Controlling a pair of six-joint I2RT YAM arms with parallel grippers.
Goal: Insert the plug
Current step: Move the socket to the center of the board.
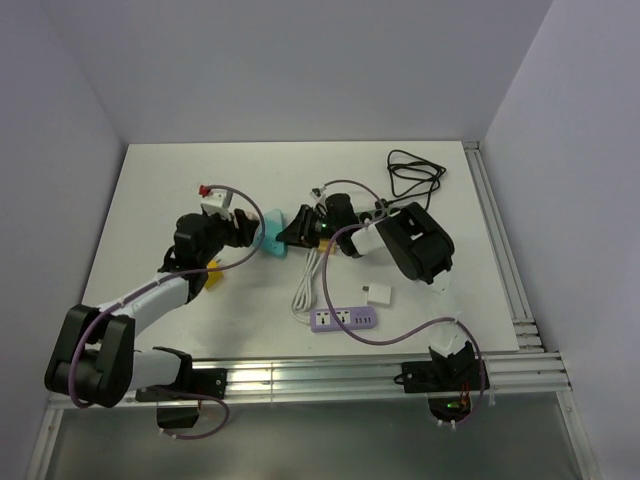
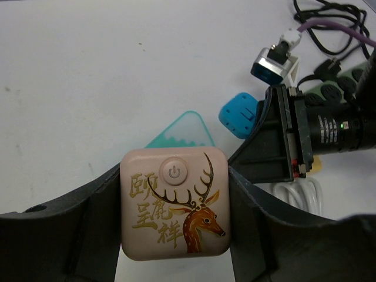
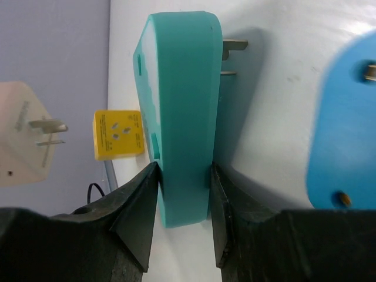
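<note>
Left gripper (image 1: 243, 227) is clamping a pinkish square plug (image 2: 174, 235) between both fingers, the one with a deer print and a power button on its face. From the right wrist view its two flat prongs are sticking out sideways. Right gripper (image 3: 184, 171) is pinching a teal plug (image 3: 182, 88) by its flat sides, prongs pointing off to the side along the white table (image 1: 180, 180). I can't tell if it's touching the surface or not. The two grippers are facing each other mid-table, so the teal and pink plugs are sitting close together, with a blue plug (image 2: 238, 114) lying just beside the teal one. The purple power strip (image 1: 345, 318) is lying nearer the front edge, well apart from both grippers. Its white cord (image 1: 305, 285) is looping up toward the right gripper, and a small white adapter (image 1: 378, 294) is sitting just beside the strip. A yellow block (image 3: 117, 135) with socket holes is lying under the left arm, and a black cable (image 1: 415, 175) is coiling in the far right corner.
</note>
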